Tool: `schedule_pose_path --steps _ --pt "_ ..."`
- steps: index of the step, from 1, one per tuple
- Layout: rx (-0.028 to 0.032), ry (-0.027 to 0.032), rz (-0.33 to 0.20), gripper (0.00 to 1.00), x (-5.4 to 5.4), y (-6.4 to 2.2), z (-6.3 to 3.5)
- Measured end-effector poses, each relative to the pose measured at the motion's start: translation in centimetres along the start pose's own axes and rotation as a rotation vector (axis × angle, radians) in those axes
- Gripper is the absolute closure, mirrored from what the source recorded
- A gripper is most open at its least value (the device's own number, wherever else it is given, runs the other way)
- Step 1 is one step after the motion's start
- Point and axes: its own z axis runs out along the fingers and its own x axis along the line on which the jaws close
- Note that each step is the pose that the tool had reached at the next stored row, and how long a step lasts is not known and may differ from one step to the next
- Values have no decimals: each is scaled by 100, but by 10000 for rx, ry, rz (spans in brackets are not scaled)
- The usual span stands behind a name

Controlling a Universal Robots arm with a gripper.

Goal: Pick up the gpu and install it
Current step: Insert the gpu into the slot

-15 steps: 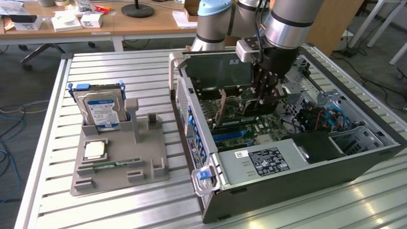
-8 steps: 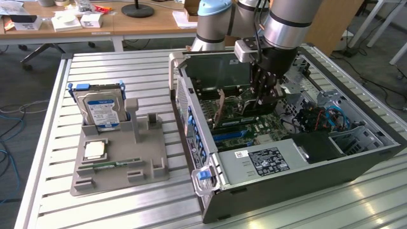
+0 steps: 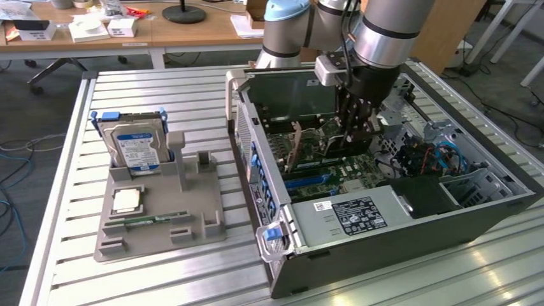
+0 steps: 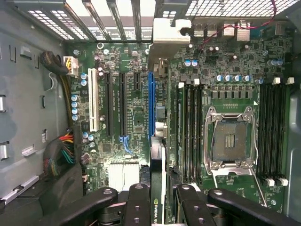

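Right now the gripper (image 3: 357,143) reaches down into the open computer case (image 3: 476,210), which lies on its side on the slatted metal table (image 3: 170,89). Its jaws are drawn in narrow and clamp the graphics card (image 4: 155,207), which stands on edge between the two black fingers (image 4: 138,202). In the wrist view the card is seen edge-on, running from the fingers towards the slotted rear wall of the case, with its silver bracket (image 4: 169,33) at that far end. It hangs over the motherboard (image 4: 136,117), in line with the long blue slot (image 4: 150,103) and just beside it. Whether the card's lower edge already touches the slot cannot be told. On one side of the card lie two black slots and a white slot (image 4: 92,106). On the other side lie the memory slots (image 4: 190,127) and the open processor socket (image 4: 230,141).

In the exterior view a power supply (image 3: 357,217) with a white label sits at the near end of the case. Well apart from the case, towards the exterior view's left, a grey holder (image 3: 204,223) rests on the table. A hard drive (image 3: 136,143) with a blue label stands upright in it, and a small green memory stick (image 3: 157,220) lies flat near its front edge
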Motion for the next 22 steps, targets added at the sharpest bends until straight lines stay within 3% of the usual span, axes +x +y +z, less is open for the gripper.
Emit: schedule_pose_path --steps 16,22 --pt "0 2 -1 74 4 10 133" --pt "1 2 2 74 4 16 134"
